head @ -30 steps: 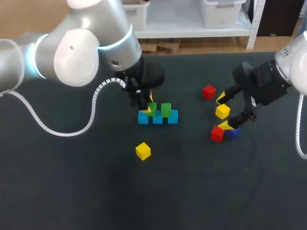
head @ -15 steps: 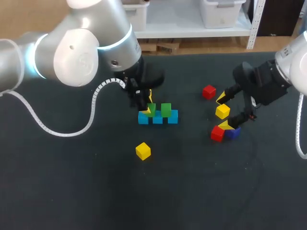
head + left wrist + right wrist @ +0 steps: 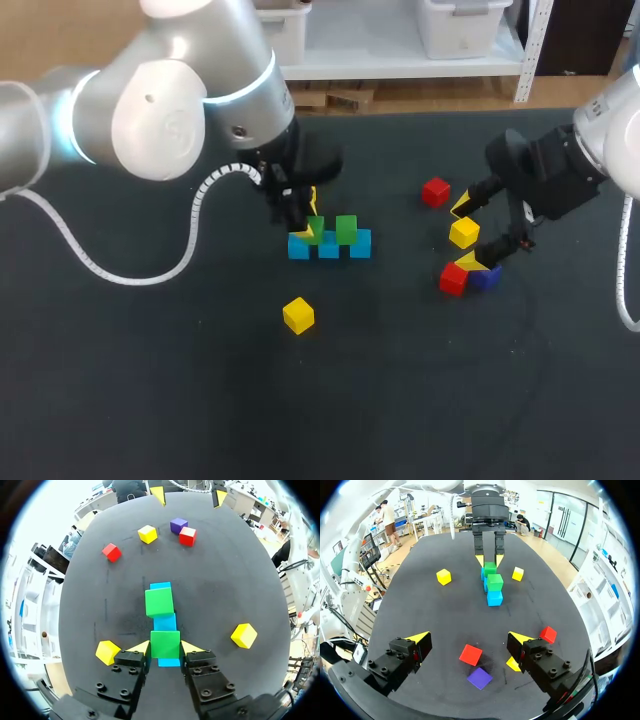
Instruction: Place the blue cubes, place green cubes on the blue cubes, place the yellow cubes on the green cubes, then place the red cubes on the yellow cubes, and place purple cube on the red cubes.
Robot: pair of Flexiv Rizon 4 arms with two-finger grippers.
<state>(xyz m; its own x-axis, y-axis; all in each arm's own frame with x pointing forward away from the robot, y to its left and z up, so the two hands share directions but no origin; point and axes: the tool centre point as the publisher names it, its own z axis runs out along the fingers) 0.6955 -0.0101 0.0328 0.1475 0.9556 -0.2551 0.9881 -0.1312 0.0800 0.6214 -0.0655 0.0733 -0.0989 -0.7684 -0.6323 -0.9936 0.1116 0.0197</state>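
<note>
Left wrist view gives you the clearest read. The left end effector (image 3: pixel 165 647) is closed on a green plastic cube (image 3: pixel 165 644), with both yellow tips against its sides. That cube sits on the nearest end of the row of three blue cubes (image 3: pixel 165 622) on the dark tabletop (image 3: pixel 225 580). A second green cube (image 3: pixel 159 602) rests on the row just ahead of it. I judge the blue layer done and the green layer seated but not yet released.

The right end effector (image 3: pixel 468 636) hangs wide open and holds nothing. A red cube (image 3: pixel 470 655) and the purple cube (image 3: pixel 480 678) lie between its fingers, and a yellow cube (image 3: pixel 512 664) sits partly under one finger. The yellow, red and purple layers are all left for you, since none of those cubes is on the stack.
</note>
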